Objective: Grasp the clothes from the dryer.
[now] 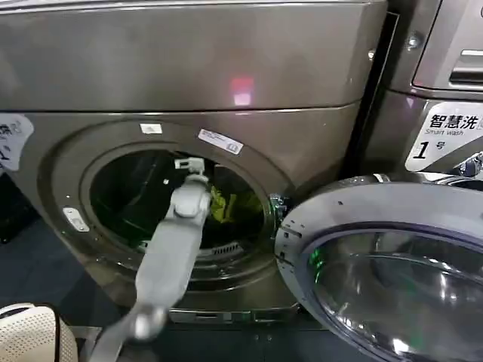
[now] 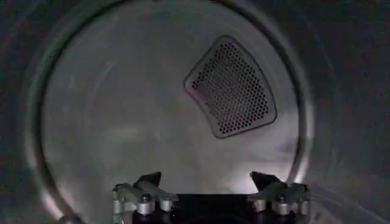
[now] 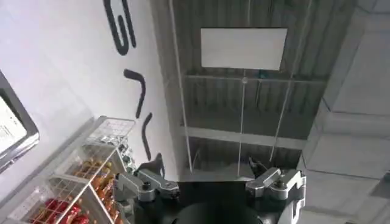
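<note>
The left arm (image 1: pixel 170 253) extends forward and up through the porthole of the dryer (image 1: pixel 189 90), placing the left tool (image 2: pixel 210 193) inside the drum with fingers spread and nothing between them. The clothes (image 1: pixel 225 205) lie in the drum just right of that tool. The right tool (image 3: pixel 210 181) points at the ceiling, fingers spread and empty.

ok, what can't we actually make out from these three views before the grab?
- Head view: the left arm covers much of the small yellow-green fabric bundle inside the large grey-brown front-loading dryer, so its extent is unclear.
- Left wrist view: the open left tool faces the drum's back wall and perforated vent; contact with the bundle can't be judged.
- Right wrist view: the open right tool points at the ceiling, so its distance from the dryer is unknown.
</note>
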`<move>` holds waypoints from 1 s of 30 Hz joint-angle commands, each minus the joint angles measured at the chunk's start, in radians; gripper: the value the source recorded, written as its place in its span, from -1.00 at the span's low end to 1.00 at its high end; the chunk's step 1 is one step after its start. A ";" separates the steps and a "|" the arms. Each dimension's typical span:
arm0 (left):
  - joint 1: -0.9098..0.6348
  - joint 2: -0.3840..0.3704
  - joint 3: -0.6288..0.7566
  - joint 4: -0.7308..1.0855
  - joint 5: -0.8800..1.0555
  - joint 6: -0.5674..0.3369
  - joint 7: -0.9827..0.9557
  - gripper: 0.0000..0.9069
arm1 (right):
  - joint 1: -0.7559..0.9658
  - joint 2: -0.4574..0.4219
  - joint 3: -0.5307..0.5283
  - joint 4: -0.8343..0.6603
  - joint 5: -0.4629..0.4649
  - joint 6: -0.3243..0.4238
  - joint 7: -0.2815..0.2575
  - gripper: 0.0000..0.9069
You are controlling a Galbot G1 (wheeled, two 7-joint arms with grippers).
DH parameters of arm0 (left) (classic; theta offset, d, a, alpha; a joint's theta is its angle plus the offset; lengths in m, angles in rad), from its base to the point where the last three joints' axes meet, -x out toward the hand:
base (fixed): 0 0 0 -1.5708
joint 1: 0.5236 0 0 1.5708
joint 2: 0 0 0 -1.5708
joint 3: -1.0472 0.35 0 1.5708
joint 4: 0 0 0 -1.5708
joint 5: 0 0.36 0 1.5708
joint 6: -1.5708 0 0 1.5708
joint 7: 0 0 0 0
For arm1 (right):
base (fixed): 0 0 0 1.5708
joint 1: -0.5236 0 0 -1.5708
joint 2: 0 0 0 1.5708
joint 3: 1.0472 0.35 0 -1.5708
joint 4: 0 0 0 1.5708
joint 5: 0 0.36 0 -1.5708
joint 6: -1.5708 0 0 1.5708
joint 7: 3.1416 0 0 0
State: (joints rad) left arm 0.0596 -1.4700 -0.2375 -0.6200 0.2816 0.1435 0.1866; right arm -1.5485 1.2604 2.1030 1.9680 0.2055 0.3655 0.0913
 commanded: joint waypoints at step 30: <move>-0.141 0.050 0.344 0.289 0.521 -0.313 0.746 1.00 | -0.013 0.026 -0.005 0.013 -0.006 0.009 -0.002 1.00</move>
State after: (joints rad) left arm -0.1045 -1.4229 0.1055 -0.3290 0.7853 -0.1580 0.9115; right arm -1.5616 1.2855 2.0988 1.9811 0.2006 0.3732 0.0886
